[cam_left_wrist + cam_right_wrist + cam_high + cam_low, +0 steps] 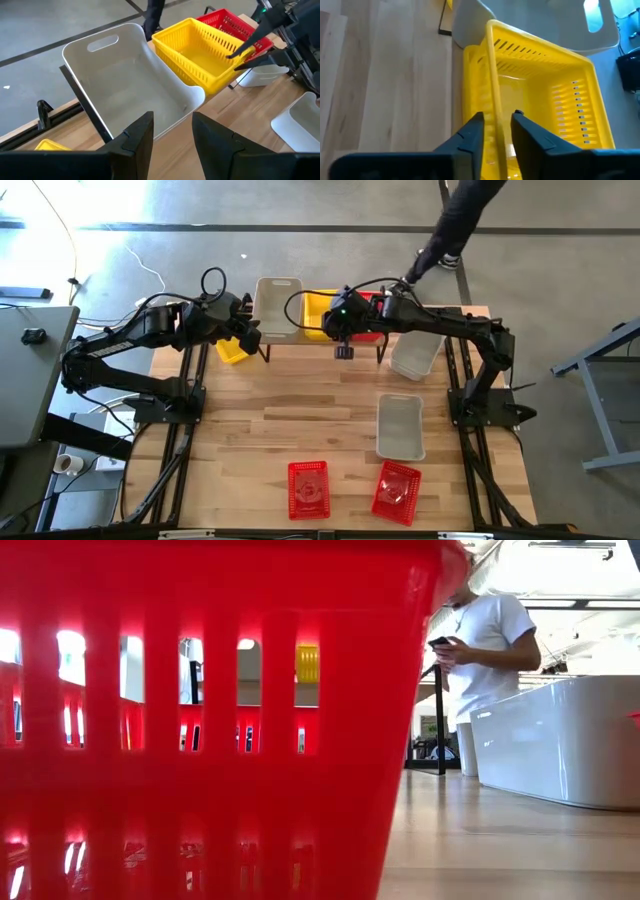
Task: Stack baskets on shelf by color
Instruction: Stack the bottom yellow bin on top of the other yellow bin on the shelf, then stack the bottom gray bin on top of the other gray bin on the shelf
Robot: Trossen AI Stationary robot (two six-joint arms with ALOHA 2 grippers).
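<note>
**Right gripper on the yellow basket at the shelf**

The yellow basket (535,120) sat on the shelf (320,340) at the far edge of the table (300,420), its near wall standing between the two fingers of the right gripper (497,132). Those jaws stood narrowly apart on either side of the rim; whether they pressed it could not be told. The left wrist view showed that this basket was nested in a second yellow one, and that a red basket (235,25) stood just beyond them, on the far side from the left arm.

Just beside the yellow pair, ahead of the left gripper (172,132), a grey basket (125,85) rested on the shelf. The left jaws were spread and held nothing, with the grey basket's near rim just past their tips. Another yellow basket (231,352) lay on the table below that gripper, seen only in part.

From above, two more grey baskets showed nearer the right arm's base, one (415,355) beside the shelf and one (400,427) nearer mid-table, and two red baskets (309,489) (396,492) lay at the near edge. In the low view one red basket filled most of the frame, with a person (485,640) standing beyond the table, looking at a phone (438,642).
</note>
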